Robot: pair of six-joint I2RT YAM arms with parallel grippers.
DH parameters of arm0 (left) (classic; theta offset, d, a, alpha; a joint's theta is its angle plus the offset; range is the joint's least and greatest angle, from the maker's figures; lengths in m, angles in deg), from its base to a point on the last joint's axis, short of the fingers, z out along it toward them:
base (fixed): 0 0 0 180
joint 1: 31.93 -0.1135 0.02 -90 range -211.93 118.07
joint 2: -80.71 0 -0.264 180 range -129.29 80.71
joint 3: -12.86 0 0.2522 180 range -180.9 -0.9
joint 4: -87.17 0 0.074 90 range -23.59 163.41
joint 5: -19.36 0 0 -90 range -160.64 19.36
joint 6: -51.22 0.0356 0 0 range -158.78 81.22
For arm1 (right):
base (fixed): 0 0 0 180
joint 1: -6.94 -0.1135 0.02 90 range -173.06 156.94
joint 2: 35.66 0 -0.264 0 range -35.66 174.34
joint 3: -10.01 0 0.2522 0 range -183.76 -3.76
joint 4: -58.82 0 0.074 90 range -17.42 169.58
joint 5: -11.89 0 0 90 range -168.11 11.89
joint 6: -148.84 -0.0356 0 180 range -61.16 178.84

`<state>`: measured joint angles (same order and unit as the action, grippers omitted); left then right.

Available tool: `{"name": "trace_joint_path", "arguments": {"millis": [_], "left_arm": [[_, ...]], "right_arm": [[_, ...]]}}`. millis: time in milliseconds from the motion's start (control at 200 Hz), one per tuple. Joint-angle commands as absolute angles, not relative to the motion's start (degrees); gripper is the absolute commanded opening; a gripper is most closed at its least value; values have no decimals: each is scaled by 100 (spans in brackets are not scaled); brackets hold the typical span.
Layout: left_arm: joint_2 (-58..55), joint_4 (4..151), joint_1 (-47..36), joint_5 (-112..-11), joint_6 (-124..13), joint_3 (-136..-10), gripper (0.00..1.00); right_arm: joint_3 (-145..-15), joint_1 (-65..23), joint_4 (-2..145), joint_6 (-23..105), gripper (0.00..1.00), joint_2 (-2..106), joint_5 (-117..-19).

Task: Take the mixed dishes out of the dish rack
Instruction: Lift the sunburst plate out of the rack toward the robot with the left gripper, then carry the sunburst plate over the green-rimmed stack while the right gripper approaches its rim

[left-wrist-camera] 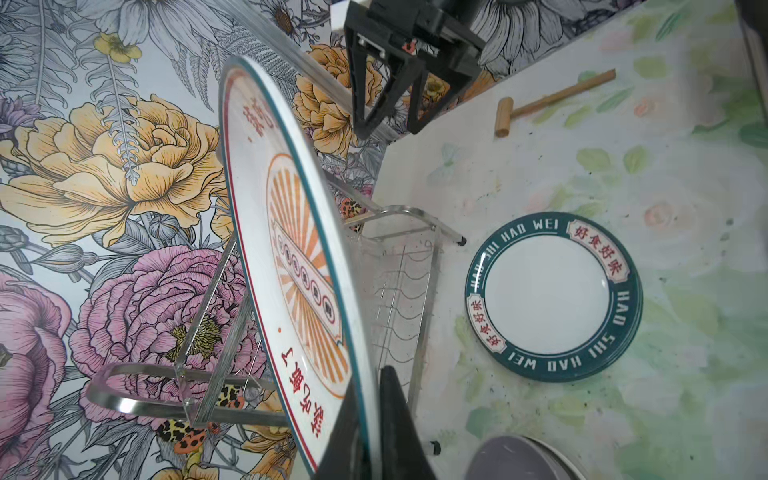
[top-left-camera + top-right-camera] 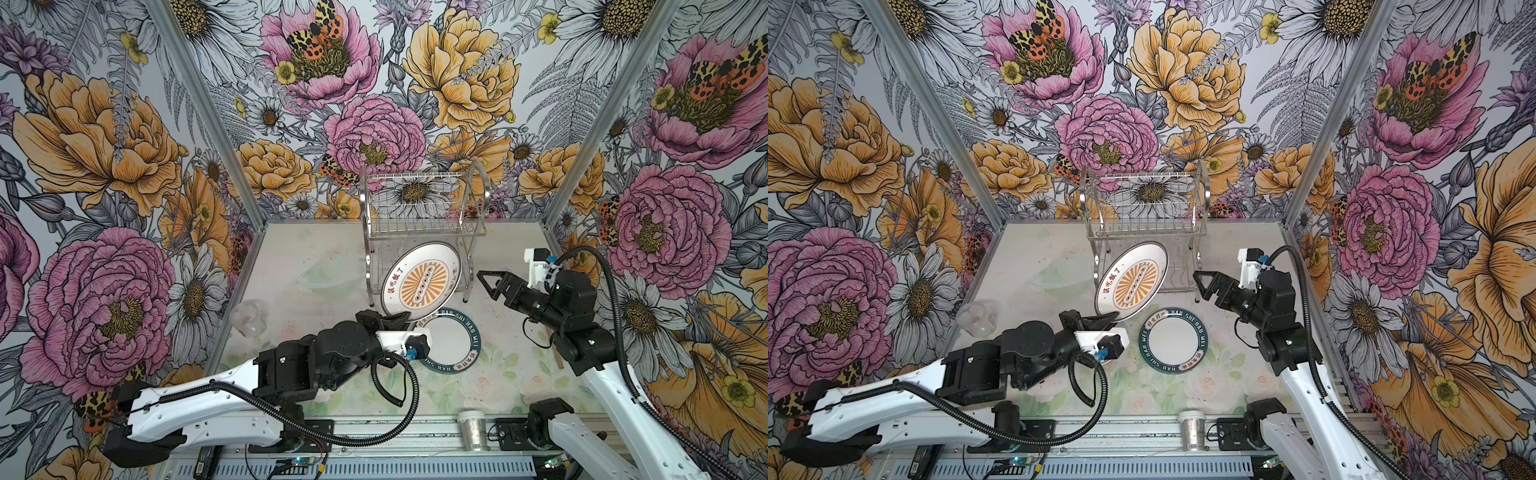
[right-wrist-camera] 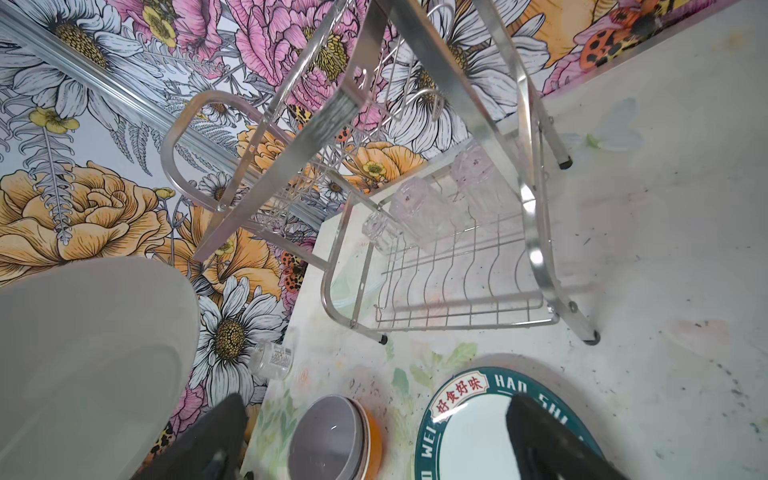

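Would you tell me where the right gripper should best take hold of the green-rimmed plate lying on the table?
Probably the green-rimmed plate by the rim nearest the right gripper, approaching low from that side: it lies flat, face up, so only its thin raised edge fits between the open jaws.

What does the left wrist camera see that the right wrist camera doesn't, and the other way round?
Only the left wrist view shows the wooden mallet and the orange face of the sunburst plate, pinched at its rim by the left gripper. Only the right wrist view shows the small clear glasses on the lower shelf of the dish rack. Both show the rack, the green-rimmed plate lying flat and the lavender bowl.
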<state>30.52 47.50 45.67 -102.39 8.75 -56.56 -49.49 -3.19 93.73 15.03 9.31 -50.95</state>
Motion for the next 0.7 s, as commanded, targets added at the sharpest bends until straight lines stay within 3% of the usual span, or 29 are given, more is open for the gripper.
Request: {"name": "trace_joint_path", "arguments": {"millis": [0, 365, 696], "left_arm": [[3225, 5022, 4747, -11087, 1507, -5339, 0], [3101, 5808, 4695, -11317, 2819, -4091, 0], [2530, 6448, 4498, -11238, 3355, -3900, 0]], "right_arm": [[-5122, -292, 9586, 1375, 100, 927, -4655], [-5183, -456, 9744, 1441, 83, 1373, -3926], [-5282, -917, 9763, 1526, 64, 2181, -3594]]}}
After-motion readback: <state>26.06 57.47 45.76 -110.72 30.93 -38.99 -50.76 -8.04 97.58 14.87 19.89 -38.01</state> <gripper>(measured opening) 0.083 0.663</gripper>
